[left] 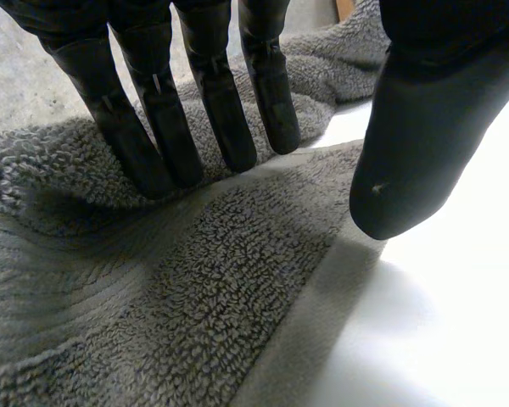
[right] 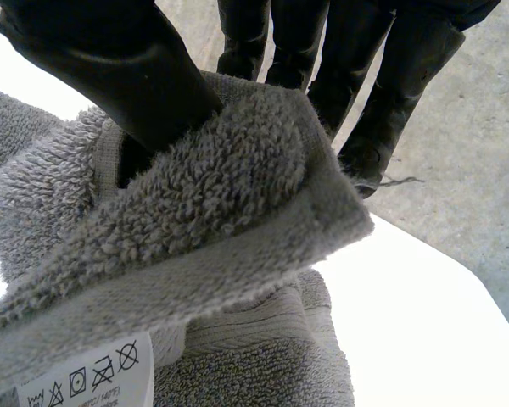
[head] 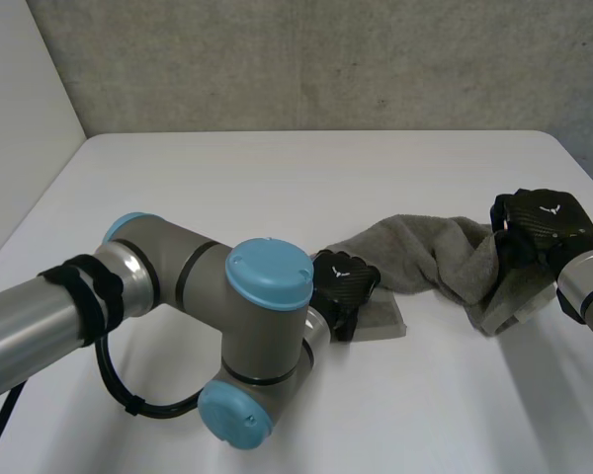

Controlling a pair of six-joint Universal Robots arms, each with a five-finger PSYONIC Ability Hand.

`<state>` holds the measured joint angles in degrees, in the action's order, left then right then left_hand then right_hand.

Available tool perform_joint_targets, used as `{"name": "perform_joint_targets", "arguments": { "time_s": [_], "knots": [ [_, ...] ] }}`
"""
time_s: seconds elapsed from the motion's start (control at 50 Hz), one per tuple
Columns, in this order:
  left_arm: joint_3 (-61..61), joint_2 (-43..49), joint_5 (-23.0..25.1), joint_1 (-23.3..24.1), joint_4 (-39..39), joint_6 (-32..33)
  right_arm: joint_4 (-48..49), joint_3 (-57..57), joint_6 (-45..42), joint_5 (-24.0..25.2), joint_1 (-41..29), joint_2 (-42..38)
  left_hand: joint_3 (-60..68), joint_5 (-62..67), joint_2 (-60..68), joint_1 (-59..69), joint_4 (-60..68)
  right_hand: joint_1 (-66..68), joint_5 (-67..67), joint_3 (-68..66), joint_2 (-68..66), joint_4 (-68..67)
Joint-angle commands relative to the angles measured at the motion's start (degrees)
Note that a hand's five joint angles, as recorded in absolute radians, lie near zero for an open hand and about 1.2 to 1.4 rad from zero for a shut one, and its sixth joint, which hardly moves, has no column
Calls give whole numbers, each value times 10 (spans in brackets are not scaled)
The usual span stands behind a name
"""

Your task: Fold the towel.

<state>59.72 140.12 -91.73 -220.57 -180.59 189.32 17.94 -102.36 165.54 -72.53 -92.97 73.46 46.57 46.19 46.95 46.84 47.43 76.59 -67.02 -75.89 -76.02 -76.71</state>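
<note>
The L hand (head: pixel 344 288) is laid on the near end of the towel (head: pixel 425 259). Its fingers (left: pixel 212 93) are straight and pressed on the cloth, w/ the thumb apart by the hem. The towel is bunched on the table (head: pixel 277 183), stretched betw. both hands. Its far end, by the care label (right: pixel 89 377), is pinched betw. thumb and fingers of the R hand (head: pixel 542 225).
</note>
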Motion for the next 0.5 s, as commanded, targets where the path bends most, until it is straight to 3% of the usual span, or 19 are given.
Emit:
{"name": "perform_joint_targets", "arguments": {
  "time_s": [0.02,0.1,0.32,0.34,0.36,0.38,0.4,0.5],
  "knots": [
    [-34,30,-6,0,2,41,0,1,0,0,-1,-4,-57,-154,-61,-60,-66,34,-30,-41,-40,-33],
    [-49,45,-6,-1,0,74,1,1,0,2,-1,-4,-57,-154,-61,-60,-66,34,-30,-41,-40,-33],
    [-63,54,-6,-2,-2,78,0,1,-1,5,-1,-12,-41,-137,-44,-43,-49,34,-30,-41,-40,-33],
    [-64,56,-6,-2,0,78,0,1,-1,6,-1,-12,-16,-112,-19,-18,-24,34,-30,-41,-40,-33],
    [-65,57,-6,-2,2,79,0,1,-1,6,-1,-12,120,23,116,117,111,34,-30,-41,-40,-33],
    [-65,57,-6,-2,2,79,0,1,-1,6,-1,-12,121,25,117,118,112,34,-30,-41,-40,-33],
    [-65,57,-6,-2,3,79,0,1,-1,6,-1,-12,311,215,307,308,302,34,-30,-41,-40,-33],
    [-61,49,-6,-3,16,87,0,1,0,6,-1,-12,334,238,331,332,326,34,-30,-41,-40,-33]
  ]
}}
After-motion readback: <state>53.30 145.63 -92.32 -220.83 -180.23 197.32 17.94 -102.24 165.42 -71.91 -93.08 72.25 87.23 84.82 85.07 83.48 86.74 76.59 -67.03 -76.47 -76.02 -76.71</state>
